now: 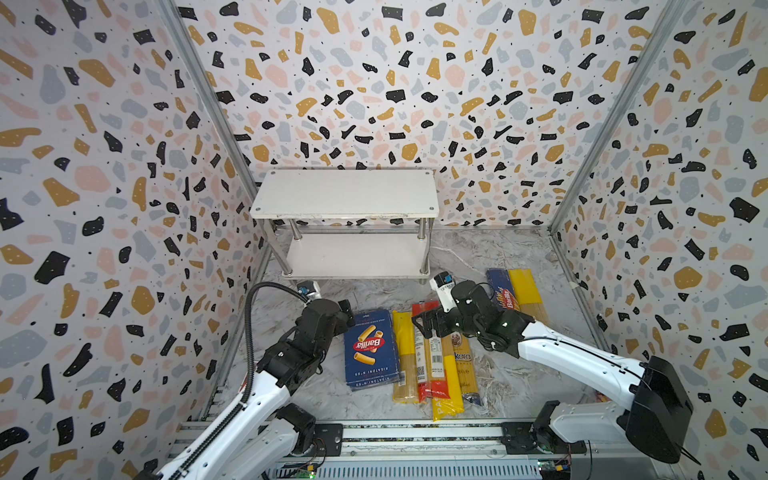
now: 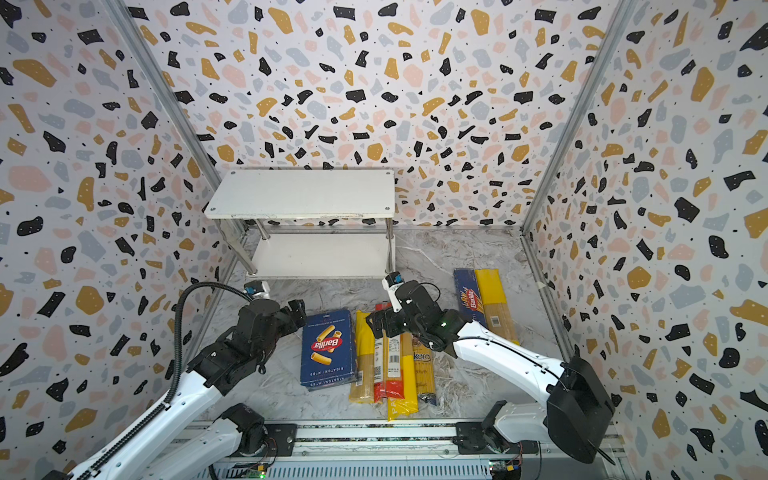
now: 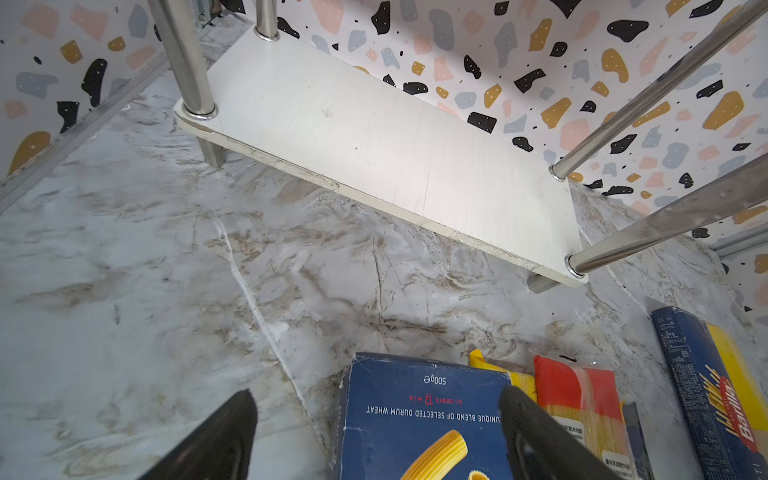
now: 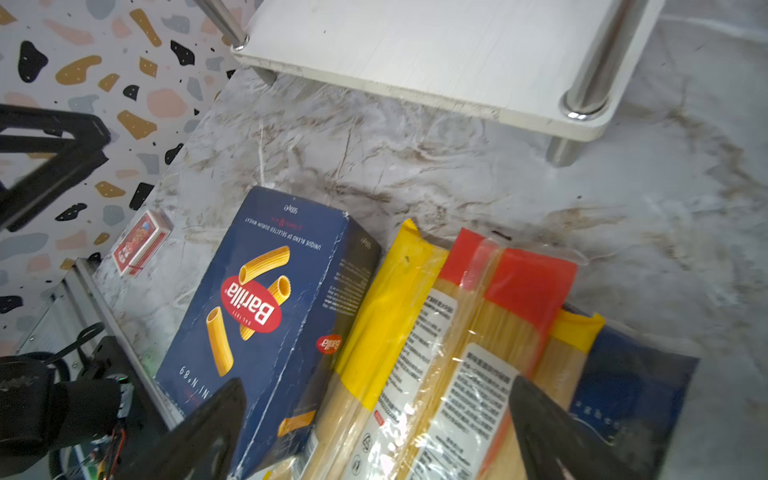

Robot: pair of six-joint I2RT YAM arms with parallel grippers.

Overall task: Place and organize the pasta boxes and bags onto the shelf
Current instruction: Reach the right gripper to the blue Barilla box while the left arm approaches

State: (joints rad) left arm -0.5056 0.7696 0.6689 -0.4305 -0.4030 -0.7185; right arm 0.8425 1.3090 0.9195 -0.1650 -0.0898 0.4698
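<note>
The white two-tier shelf [image 1: 345, 195] stands bare at the back. The wide blue Barilla rigatoni box [image 1: 370, 349] lies flat on the table. My left gripper [image 3: 376, 409] is open over its far end, one finger past the box's side and the other at its opposite edge. Beside the box lie a yellow-ended bag [image 1: 403, 357], a red-ended bag [image 4: 511, 291], a yellow bag [image 1: 449, 386] and the ankara bag [image 1: 465, 365]. My right gripper [image 4: 378, 388] hangs open above the yellow-ended and red-ended bags. The narrow spaghetti box [image 1: 503, 295] and another yellow-ended bag [image 1: 525, 291] lie at the right.
A small red carton [image 4: 141, 243] lies by the left wall, near the left arm. Patterned walls close in three sides. A metal rail [image 1: 415, 432] runs along the front edge. Bare marble table [image 3: 166, 270] stretches between the packages and the shelf.
</note>
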